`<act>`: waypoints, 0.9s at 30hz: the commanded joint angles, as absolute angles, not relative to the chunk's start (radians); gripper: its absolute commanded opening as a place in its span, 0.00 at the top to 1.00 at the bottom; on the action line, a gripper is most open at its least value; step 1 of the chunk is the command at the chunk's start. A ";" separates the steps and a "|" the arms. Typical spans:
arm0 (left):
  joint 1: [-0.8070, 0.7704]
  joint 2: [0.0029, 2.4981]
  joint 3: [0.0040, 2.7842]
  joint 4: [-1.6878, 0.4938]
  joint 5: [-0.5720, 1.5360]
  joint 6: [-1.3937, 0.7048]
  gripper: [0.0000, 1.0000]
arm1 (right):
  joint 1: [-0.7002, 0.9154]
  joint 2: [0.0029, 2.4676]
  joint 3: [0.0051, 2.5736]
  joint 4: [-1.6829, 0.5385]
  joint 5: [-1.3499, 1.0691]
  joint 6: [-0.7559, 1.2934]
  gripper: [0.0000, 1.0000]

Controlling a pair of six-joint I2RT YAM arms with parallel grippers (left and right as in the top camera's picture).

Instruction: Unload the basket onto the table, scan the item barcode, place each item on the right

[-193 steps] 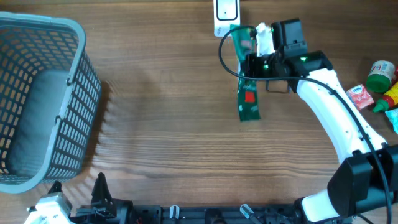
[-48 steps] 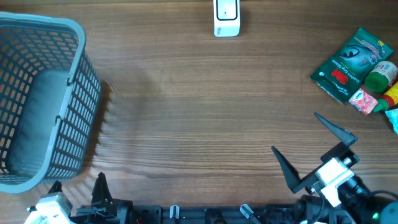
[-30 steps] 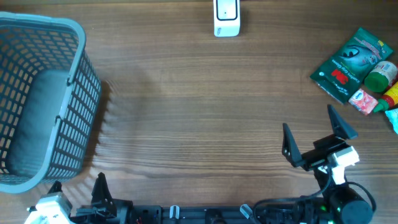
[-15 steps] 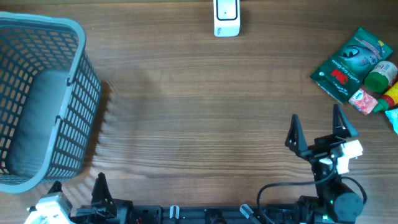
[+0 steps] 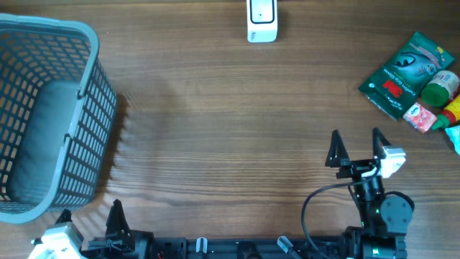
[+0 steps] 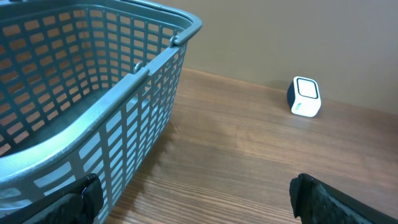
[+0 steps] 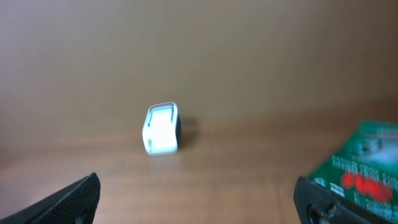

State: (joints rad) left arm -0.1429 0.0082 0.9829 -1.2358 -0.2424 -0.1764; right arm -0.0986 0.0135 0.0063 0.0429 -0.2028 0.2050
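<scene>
The wooden table (image 5: 215, 144) fills the overhead view. On its left side stands a big grey plastic basket (image 5: 95, 43) with mesh walls; inside it only the grey bottom is seen.

The right arm is folded at the near edge on the right side. The right gripper (image 5: 355, 137) points toward the far edge, its two black fingers stand wide apart and nothing is between them. The left gripper (image 6: 196, 186) is at the near left corner, just beside the basket. Its jaws are also wide apart and empty.

The green packet (image 5: 406, 72) lies flat near the right edge of the table, well apart from both grippers. It has a red label and a picture on its face; no barcode can be read on it. Against its right side lie smaller goods: a bottle with a green cap (image 5: 440, 85), a small red and white pack (image 5: 418, 115) and a red and yellow bottle with a green top (image 5: 451, 111).

The white barcode scanner (image 5: 261, 20) stands at the far edge, about in the middle, well apart from the packet. In the blurred right wrist view it is left of the packet.
</scene>
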 commanded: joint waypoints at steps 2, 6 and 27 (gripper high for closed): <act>-0.137 0.005 0.986 -1.235 -0.255 -0.164 0.00 | -0.093 0.003 0.004 0.014 -0.187 0.212 0.00; -0.137 0.005 0.986 -1.235 -0.255 -0.164 0.00 | -0.093 0.003 0.004 0.014 -0.184 0.211 0.00; -0.137 0.005 0.986 -1.235 -0.255 -0.164 0.00 | -0.093 0.003 0.004 0.003 -0.084 0.289 0.00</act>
